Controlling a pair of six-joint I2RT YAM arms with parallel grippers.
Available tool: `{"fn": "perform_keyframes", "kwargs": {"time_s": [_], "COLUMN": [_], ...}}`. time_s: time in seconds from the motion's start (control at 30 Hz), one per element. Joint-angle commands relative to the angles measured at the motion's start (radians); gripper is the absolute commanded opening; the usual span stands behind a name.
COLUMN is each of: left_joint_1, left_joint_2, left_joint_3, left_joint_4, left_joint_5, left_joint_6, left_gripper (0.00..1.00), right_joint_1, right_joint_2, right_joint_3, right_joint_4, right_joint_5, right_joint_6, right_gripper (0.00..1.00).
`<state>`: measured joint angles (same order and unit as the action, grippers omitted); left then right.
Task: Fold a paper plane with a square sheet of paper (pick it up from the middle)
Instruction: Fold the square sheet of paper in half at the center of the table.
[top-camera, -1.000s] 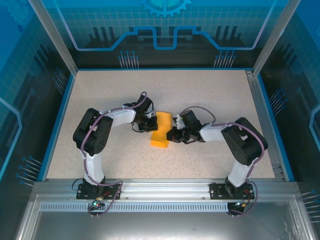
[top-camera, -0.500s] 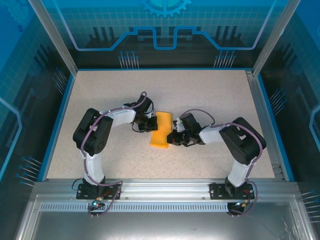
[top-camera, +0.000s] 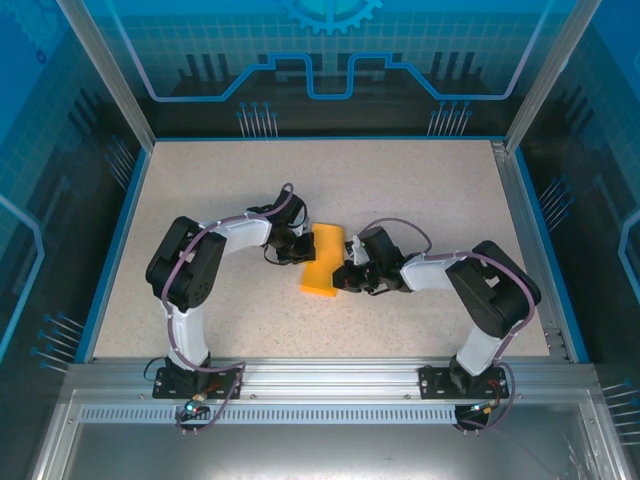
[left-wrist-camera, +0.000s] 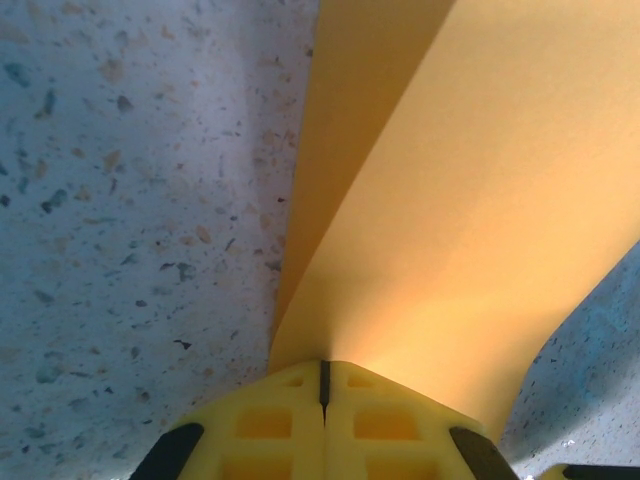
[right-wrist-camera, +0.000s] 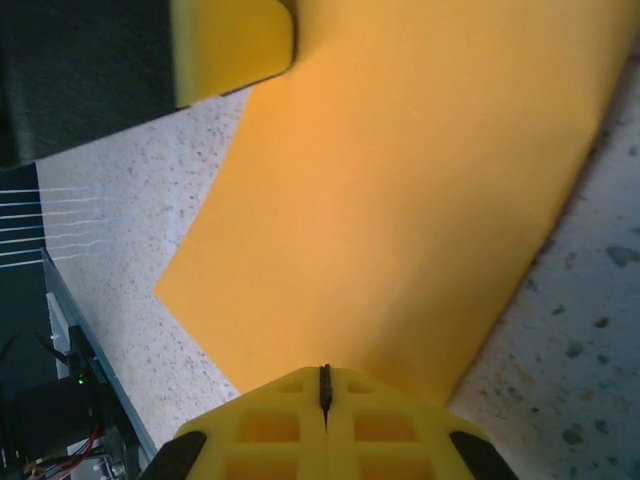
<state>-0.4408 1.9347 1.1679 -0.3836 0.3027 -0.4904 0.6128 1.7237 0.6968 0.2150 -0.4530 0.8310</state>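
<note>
The orange-yellow sheet of paper (top-camera: 322, 261) lies folded into a long strip in the middle of the table, between my two grippers. My left gripper (top-camera: 303, 248) meets its far left edge. In the left wrist view the jaws (left-wrist-camera: 323, 372) are shut, and the paper (left-wrist-camera: 470, 200) rises out of their tip as two layers that part along a crease. My right gripper (top-camera: 344, 275) is at the near right edge. Its jaws (right-wrist-camera: 324, 378) are shut with the paper's (right-wrist-camera: 400, 180) edge running in at their tip. The left fingertip (right-wrist-camera: 230, 40) shows at that sheet's left edge.
The speckled tabletop (top-camera: 420, 190) has a blue rim and glass walls with metal posts around it. The rear quarter and both front corners are free. A metal rail (top-camera: 330, 375) with both arm bases runs along the near edge.
The right arm's elbow has swung a little to the right while its gripper stayed at the paper. The left arm and the paper have not visibly moved.
</note>
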Motion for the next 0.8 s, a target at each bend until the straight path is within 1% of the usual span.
{"fn": "perform_keyframes", "kwargs": {"time_s": [0.0, 0.17, 0.33, 0.47, 0.63, 0.77], "left_joint_1": [-0.01, -0.009, -0.008, -0.009, -0.009, -0.008], "left_joint_2": [0.04, 0.043, 0.041, 0.042, 0.043, 0.043], "left_joint_3": [-0.041, -0.043, -0.039, -0.036, -0.039, -0.041], "left_joint_4": [-0.038, -0.036, -0.04, -0.044, -0.043, -0.043], "left_joint_5": [-0.038, -0.039, -0.038, -0.04, -0.039, -0.038], "left_joint_6": [0.023, 0.024, 0.026, 0.029, 0.03, 0.029], "left_gripper": [0.0, 0.0, 0.0, 0.0, 0.0, 0.0], "right_joint_1": [0.015, 0.013, 0.019, 0.029, 0.048, 0.056], "right_joint_2": [0.046, 0.062, -0.011, -0.047, -0.019, 0.018], "right_joint_3": [-0.034, -0.026, 0.004, 0.012, 0.016, 0.0], "right_joint_4": [0.014, -0.004, -0.054, -0.054, -0.031, -0.03], "right_joint_5": [0.007, 0.009, 0.014, 0.003, -0.018, 0.0], "right_joint_6": [0.009, 0.004, -0.011, -0.004, 0.003, 0.005], "right_gripper": [0.0, 0.0, 0.0, 0.0, 0.0, 0.0]}}
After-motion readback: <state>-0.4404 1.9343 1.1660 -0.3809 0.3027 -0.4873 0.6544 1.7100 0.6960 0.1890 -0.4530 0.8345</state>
